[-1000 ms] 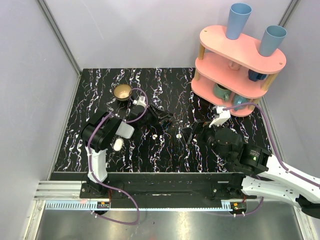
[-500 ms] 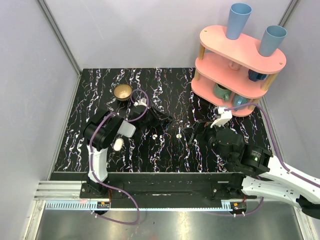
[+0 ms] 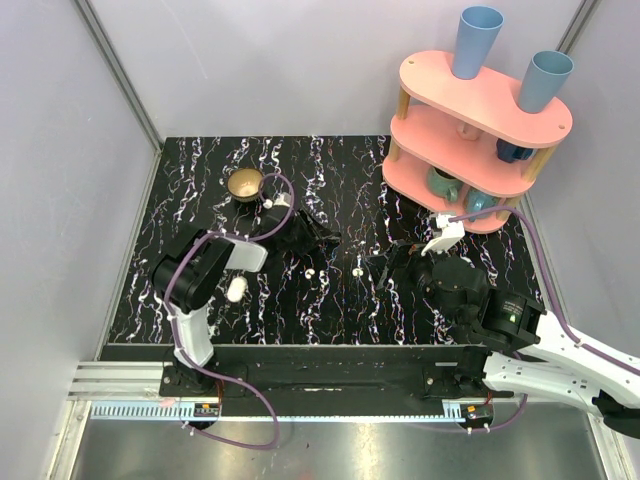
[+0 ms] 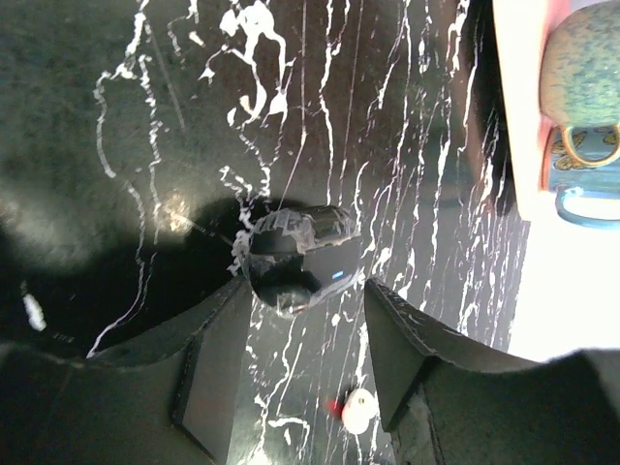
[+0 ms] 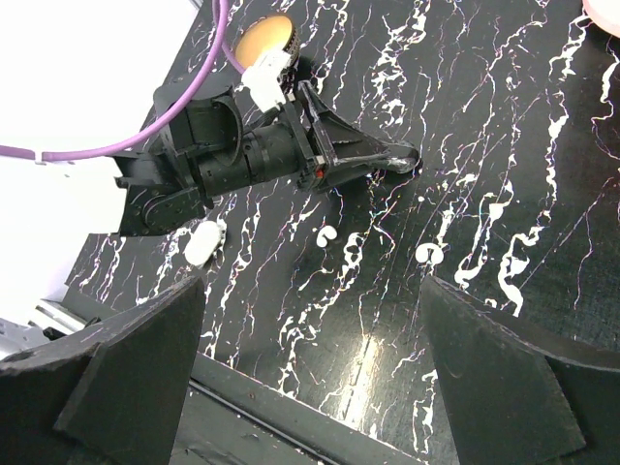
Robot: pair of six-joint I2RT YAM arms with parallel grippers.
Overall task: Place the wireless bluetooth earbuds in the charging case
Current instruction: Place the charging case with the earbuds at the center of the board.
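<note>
The left claw (image 4: 302, 291) was pressed tight together a moment ago. Now its two fingers have come apart. The small dark shiny charging case sits right at the tips, about in the gap. The fingers do not seem to squeeze it, but whether one of them touches it is hard to tell. No earbud is in this claw.

The right claw (image 5: 312, 281) has not changed. Its fingers are spread as wide as they go, and there is nothing between them. It hangs to the right of the small dark shiny charging case (image 3: 236, 289).

That case lies on the black counter with white streaks (image 3: 200, 160), right at the left claw's tips. It cannot be seen whether its lid is up or down. The two tiny glossy white plastic earbuds (image 3: 313, 272) lie loose on the counter, in front of the case, one to each side. One is closer to the left arm and the other (image 3: 358, 271) is closer to the right claw.

So the job looks barely begun. Both earbuds are out of the case. With the left claw apart again, it is probably free to go for the nearer one.
</note>
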